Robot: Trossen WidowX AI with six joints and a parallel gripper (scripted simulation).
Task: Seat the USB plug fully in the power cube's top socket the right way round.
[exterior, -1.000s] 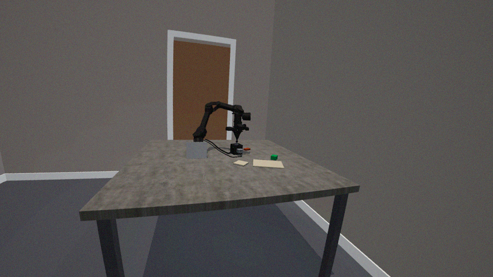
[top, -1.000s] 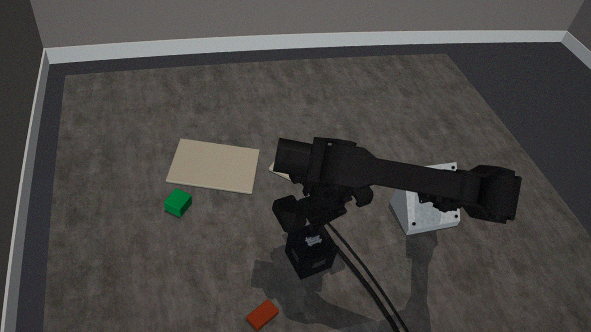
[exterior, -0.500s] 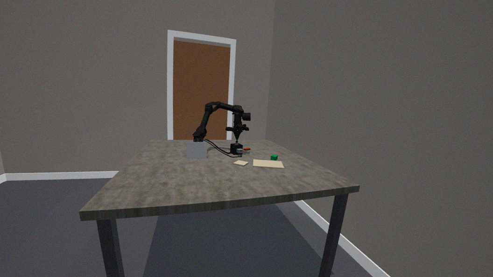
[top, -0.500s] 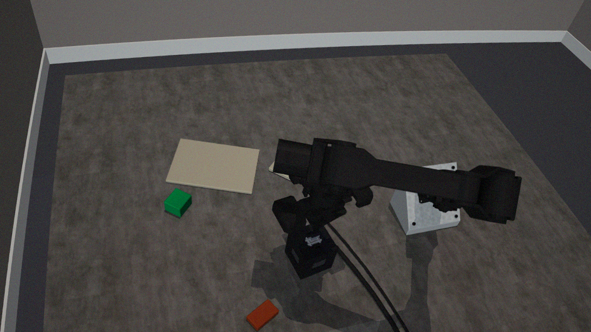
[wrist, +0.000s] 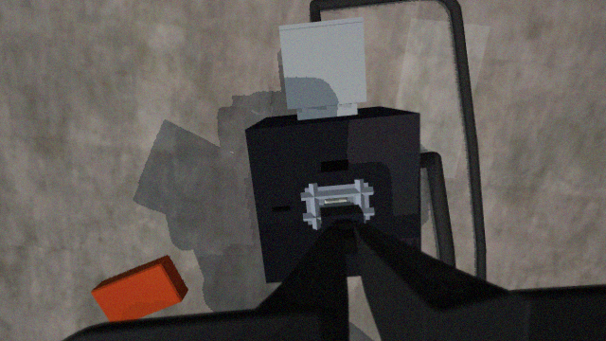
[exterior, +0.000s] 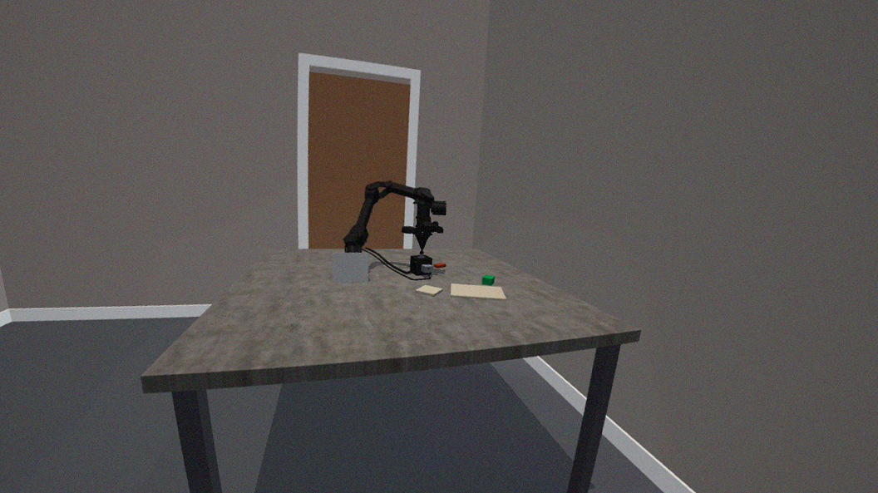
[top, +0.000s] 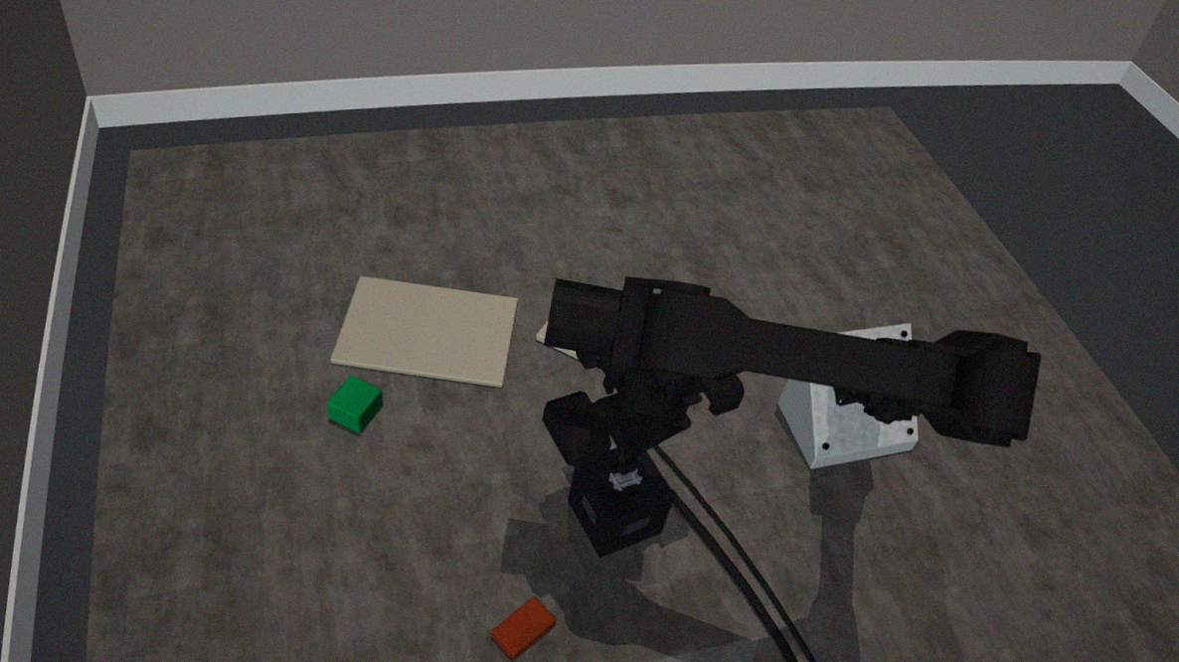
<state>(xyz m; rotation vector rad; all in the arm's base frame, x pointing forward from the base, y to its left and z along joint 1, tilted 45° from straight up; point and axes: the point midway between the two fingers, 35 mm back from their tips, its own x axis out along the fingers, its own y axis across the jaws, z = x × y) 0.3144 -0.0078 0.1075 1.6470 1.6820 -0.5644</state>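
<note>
End effector [wrist: 349, 226] nearly closed, gripping one USB plug [wrist: 337, 203] atop one power cube [wrist: 284, 189]; two cables [wrist: 466, 142] alongside.

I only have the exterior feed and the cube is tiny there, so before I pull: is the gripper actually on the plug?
Observer: Yes. The wrist view shows the gripper shut on the USB plug on top of the power cube.
Operator: Is the orange block touching the cube?
Observer: No, the orange block lies apart from it.
Operator: Where do the cables go?
Observer: From above, two black cables trail away from the cube, opposite the green block.
</note>
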